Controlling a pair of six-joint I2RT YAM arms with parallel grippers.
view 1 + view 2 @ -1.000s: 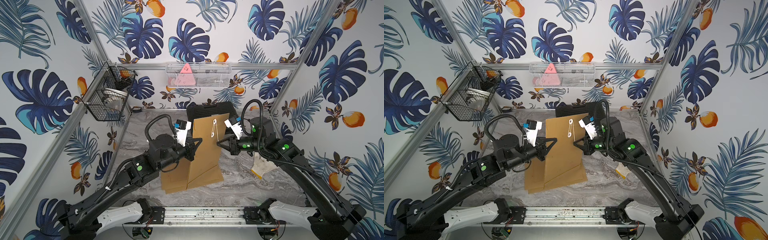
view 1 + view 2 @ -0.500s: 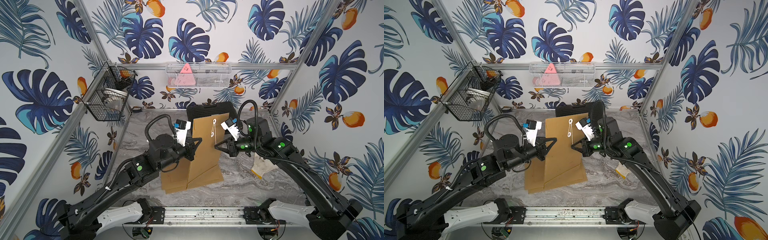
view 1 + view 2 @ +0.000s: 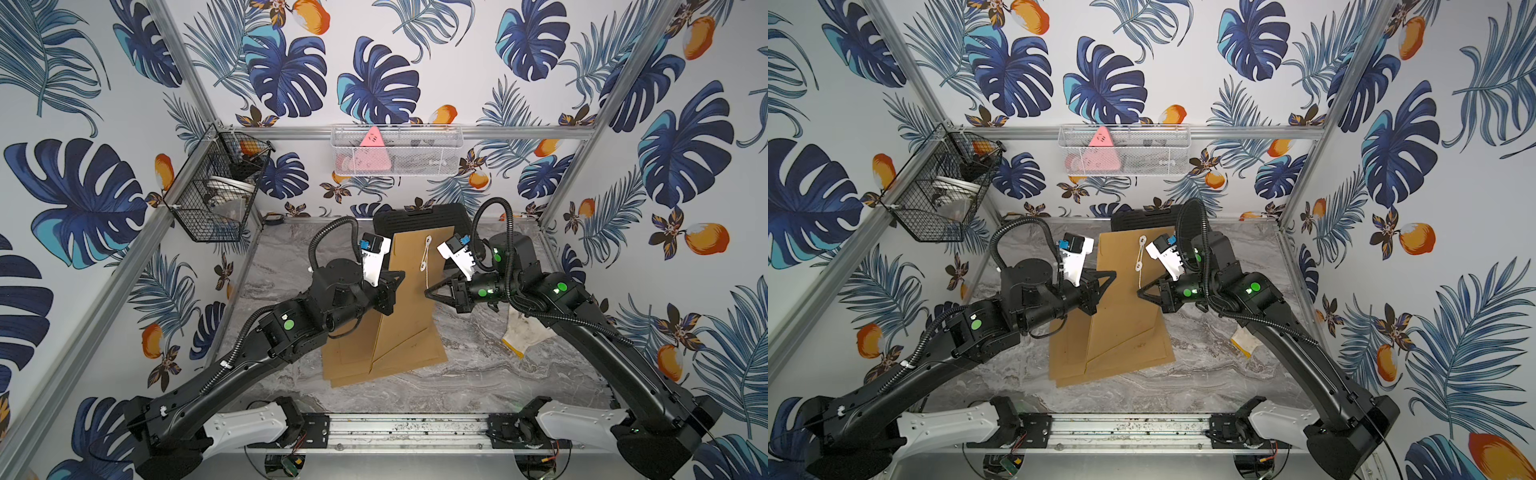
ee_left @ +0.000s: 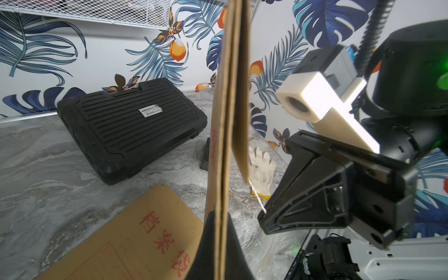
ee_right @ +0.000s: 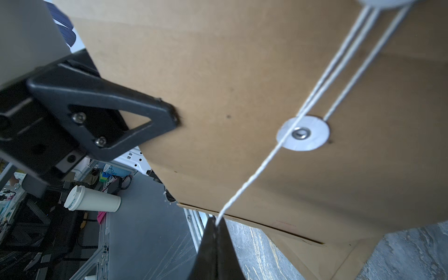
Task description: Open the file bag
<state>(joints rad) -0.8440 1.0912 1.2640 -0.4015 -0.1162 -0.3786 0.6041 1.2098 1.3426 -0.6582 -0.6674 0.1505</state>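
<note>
A brown paper file bag point(image 3: 409, 291) point(image 3: 1121, 299) stands upright above the table. My left gripper point(image 3: 401, 276) point(image 3: 1112, 275) point(image 4: 220, 213) is shut on its side edge. The bag point(image 4: 225, 109) appears edge-on in the left wrist view. A white string point(image 3: 424, 257) point(image 5: 252, 177) runs between two round white discs, the lower disc point(image 5: 303, 133) with a metal rivet. The string's free end leads to my right gripper point(image 3: 427, 292) point(image 3: 1140, 292) point(image 5: 214, 219), which is shut on it just off the bag's face point(image 5: 218, 72).
More brown file bags point(image 3: 386, 353) point(image 4: 135, 237) lie flat on the marble table point(image 3: 478, 382). Behind is a black tool case point(image 3: 419, 216) point(image 4: 131, 126). A white glove point(image 3: 523, 332) point(image 4: 261, 167) lies at the right. Wire baskets point(image 3: 220, 187) point(image 3: 397, 149) hang on the walls.
My right gripper has moved a little left and toward the front with the string in it. The left arm and the bag have moved a little, and the bag has turned slightly.
</note>
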